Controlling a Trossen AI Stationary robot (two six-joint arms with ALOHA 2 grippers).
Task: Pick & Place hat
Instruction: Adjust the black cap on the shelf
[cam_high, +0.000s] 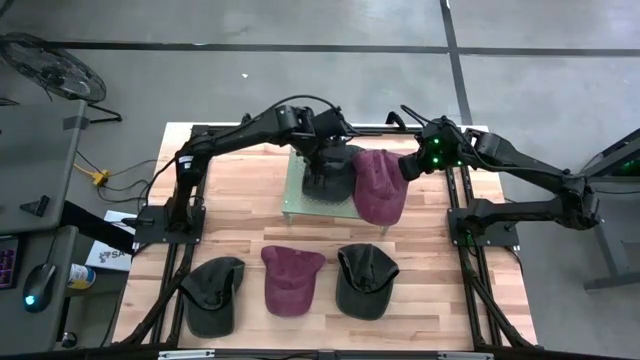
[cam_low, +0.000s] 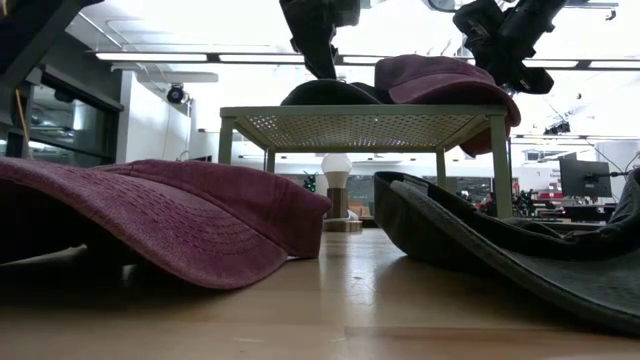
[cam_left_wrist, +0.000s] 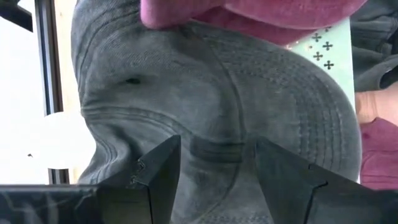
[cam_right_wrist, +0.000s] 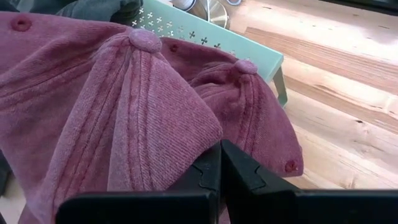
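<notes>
On the perforated rack, the left gripper hovers with fingers apart over the soft grey hat, best pinched at a seam, while the right gripper, fingers together, meets a maroon hat overhanging the rack.

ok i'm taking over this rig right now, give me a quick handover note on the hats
Left gripper: jaws open, poised over the dark grey cotton cap lying on the pale green perforated metal stand; not gripping it.
Right gripper: jaws shut, pinching cloth of a maroon corduroy cap, which lies partly on the stand, draped over its right edge.
Done: three caps on the stand.
Left: three caps on the wooden table in front: dark olive cap, maroon cap, dark green cap. The maroon corduroy cap probably needs releasing.
</notes>
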